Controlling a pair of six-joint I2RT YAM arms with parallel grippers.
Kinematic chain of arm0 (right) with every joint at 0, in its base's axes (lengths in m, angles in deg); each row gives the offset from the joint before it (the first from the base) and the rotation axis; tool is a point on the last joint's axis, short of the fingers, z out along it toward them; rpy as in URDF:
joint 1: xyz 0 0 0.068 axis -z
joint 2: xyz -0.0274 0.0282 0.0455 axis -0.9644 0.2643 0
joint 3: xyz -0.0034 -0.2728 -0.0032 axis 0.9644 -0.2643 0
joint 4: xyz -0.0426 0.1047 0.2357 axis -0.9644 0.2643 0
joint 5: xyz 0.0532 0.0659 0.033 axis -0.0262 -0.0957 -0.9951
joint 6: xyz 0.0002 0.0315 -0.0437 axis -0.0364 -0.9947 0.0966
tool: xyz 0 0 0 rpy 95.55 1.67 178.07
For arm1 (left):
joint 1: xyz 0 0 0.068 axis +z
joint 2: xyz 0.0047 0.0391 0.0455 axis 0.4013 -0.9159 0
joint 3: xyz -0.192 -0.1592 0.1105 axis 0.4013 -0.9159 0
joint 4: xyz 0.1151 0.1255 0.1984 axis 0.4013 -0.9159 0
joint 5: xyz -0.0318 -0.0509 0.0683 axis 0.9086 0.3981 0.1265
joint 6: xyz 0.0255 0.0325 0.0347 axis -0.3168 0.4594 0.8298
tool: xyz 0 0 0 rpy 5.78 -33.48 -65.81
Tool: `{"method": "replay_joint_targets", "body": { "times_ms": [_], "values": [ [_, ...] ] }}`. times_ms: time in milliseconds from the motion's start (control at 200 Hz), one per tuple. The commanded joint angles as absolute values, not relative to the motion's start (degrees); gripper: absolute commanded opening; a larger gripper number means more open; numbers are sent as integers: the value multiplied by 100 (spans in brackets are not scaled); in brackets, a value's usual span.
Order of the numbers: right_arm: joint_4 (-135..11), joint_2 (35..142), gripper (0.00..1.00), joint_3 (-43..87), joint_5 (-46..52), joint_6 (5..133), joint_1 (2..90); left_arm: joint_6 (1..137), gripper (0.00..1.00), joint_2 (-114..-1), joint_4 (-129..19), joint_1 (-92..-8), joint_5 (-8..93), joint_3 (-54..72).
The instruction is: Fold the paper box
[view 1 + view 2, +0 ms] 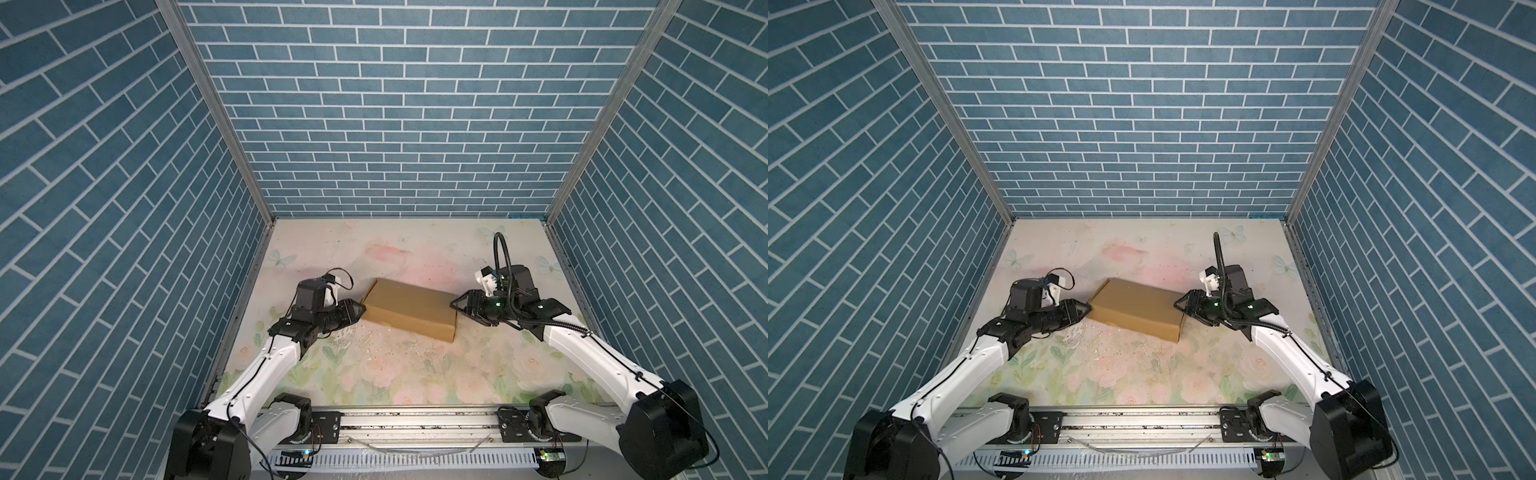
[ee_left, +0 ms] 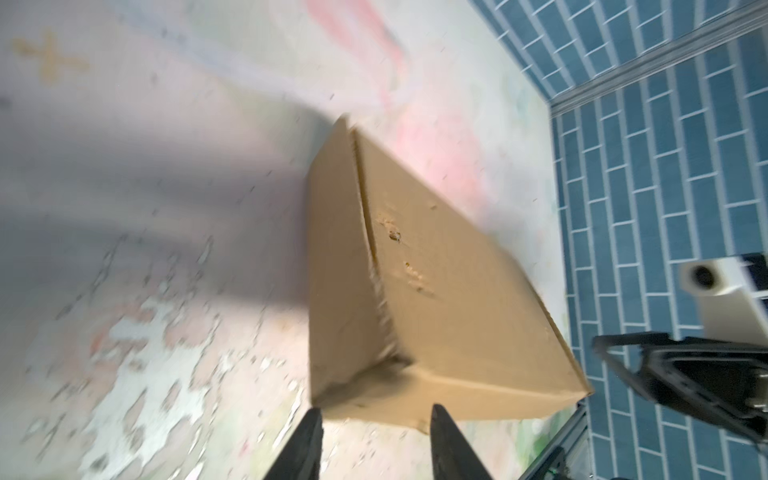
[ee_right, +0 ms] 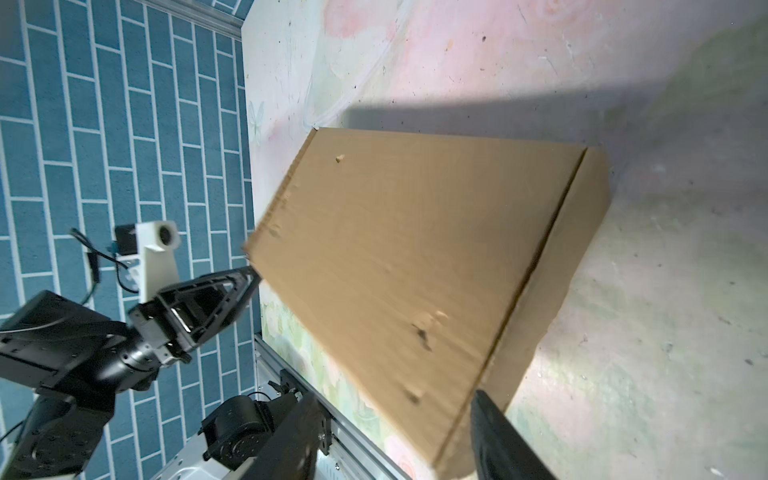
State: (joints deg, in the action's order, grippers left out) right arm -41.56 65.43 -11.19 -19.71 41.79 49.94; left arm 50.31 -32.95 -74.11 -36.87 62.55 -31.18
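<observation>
The box is closed and tilted up off the desk, about mid-desk. In both top views its long axis is skewed, running from roughly 10 o'clock to 4 o'clock. Its lid is down and its walls are up, so we judge the fold done or very nearly so. Thin seams show at both short ends, where a flap edge stands slightly proud.

The two arms come in low from opposite sides. The left fingers meet the box's 9 o'clock end and the right fingers its 3 o'clock end. We read this as bracketing: with something at each short end, the light cardboard cannot shift endways, and the end walls are kept square against the lid.

The left fingers stand partly open. In the left wrist view their tips are apart, right at the near end wall by a lower corner. They touch or nearly touch it and clamp nothing. That view is blurred, so we cannot tell the contact more finely.

The right fingers stand wider. In the right wrist view a corner of the box sits between them. One finger lies against the side wall and the other is clear of the cardboard, so there is no grip.
</observation>
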Motion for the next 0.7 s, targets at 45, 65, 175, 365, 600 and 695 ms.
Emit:
{"method": "replay_joint_targets", "body": {
  "times_ms": [45,65,175,365,600,695],
  "values": [
    [-3771,6205,69,-1224,-1670,4126,4989,5118,57,-2762,-8259,-3711,5997,-2968],
    [-3732,6212,70,-1229,-1586,4132,4989,5138,58,-2741,-8283,-3711,5988,-2955],
    [-3665,6462,74,-1279,-1252,4093,4973,5276,65,-2944,-8260,-3702,5863,-2764],
    [-4656,7212,79,-1650,-1271,3843,4950,5357,74,-4266,-6624,-3717,5625,-2701],
    [-5476,8202,75,-1479,-1515,3754,4804,5200,71,-5850,-5457,-4031,5719,-2447],
    [-5649,8527,72,-1271,-1632,3753,4795,5121,64,-6004,-5346,-4062,5823,-2501]
  ]
}}
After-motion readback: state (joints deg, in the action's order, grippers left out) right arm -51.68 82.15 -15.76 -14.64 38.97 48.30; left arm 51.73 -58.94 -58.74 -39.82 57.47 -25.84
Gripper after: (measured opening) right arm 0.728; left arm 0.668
